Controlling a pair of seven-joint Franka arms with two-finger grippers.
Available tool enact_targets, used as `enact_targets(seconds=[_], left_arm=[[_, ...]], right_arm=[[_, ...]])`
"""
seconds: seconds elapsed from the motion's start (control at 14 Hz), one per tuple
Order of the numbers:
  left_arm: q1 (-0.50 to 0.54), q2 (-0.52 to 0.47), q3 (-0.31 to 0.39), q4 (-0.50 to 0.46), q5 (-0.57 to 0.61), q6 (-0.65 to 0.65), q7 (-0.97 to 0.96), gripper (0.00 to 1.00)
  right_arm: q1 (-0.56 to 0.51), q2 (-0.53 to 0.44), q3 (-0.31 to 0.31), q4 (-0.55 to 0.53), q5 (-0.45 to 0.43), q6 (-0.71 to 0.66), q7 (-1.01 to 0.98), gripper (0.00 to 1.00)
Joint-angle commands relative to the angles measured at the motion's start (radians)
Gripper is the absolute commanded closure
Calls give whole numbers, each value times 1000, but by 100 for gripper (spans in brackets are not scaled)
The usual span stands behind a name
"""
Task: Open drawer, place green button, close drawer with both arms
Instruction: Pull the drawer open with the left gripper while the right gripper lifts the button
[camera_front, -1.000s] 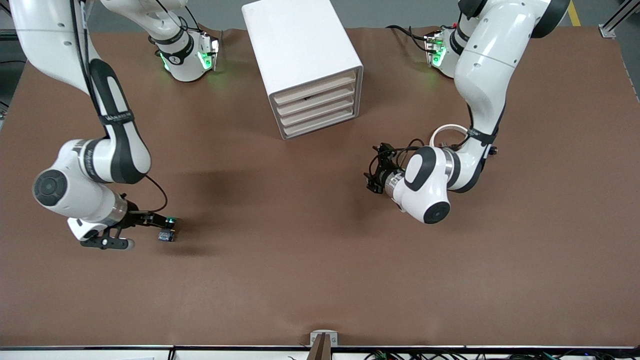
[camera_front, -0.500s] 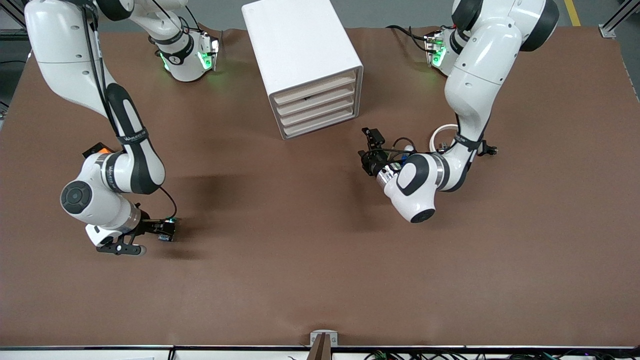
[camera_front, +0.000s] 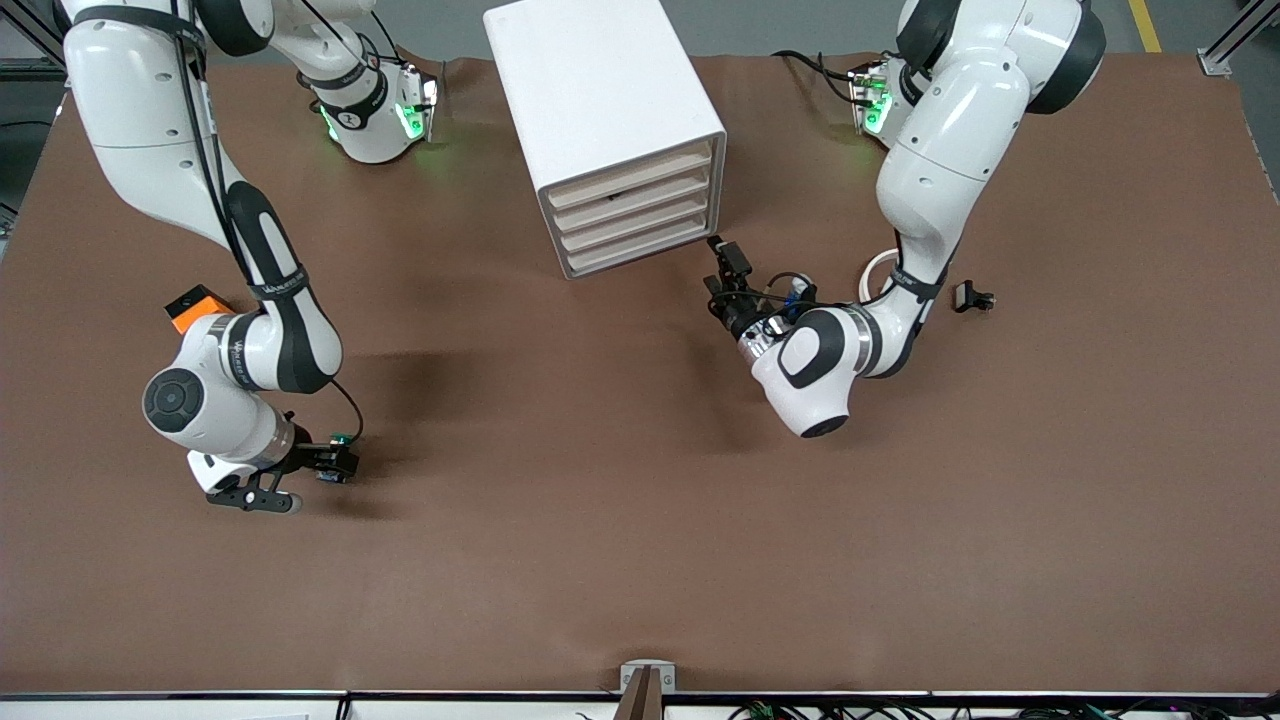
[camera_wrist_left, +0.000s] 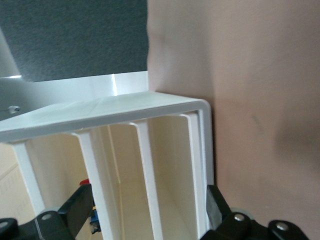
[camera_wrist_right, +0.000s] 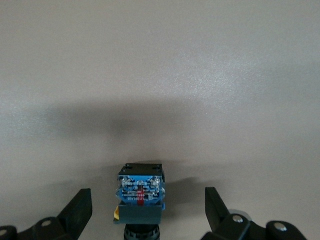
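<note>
The white cabinet (camera_front: 600, 110) stands near the robots' bases, its four beige-fronted drawers (camera_front: 635, 212) all shut. My left gripper (camera_front: 724, 268) is open and level with the drawer fronts, at the cabinet's corner toward the left arm's end. In the left wrist view its gripper (camera_wrist_left: 147, 220) faces the drawer fronts (camera_wrist_left: 145, 165) close up, with nothing between its fingers. The button (camera_front: 332, 470) lies on the table toward the right arm's end. My right gripper (camera_front: 340, 460) is low and open around it. The right wrist view shows the button (camera_wrist_right: 140, 192) between the spread fingers (camera_wrist_right: 77, 210), untouched.
An orange block (camera_front: 192, 305) lies on the table beside the right arm's forearm. A small dark part (camera_front: 972, 297) lies near the left arm's elbow. A white ring (camera_front: 880, 268) shows partly under that arm. Brown cloth covers the table (camera_front: 620, 500).
The left gripper has swung from mid-table up to the cabinet's drawer fronts. The right arm's elbow has shifted, uncovering the orange block, while its open gripper has come down around the button.
</note>
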Motion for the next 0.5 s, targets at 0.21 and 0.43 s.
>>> enact_targets(seconds=[0.21,0.43], left_arm=[[-35,42,-5,19,-27,-32,-60,7],[-44,50,-20,17,-29,-55,-65,36]], right_arm=[[11,31,-2,13,10,40,36,0],[11,41,-2,15,10,48,36,0]])
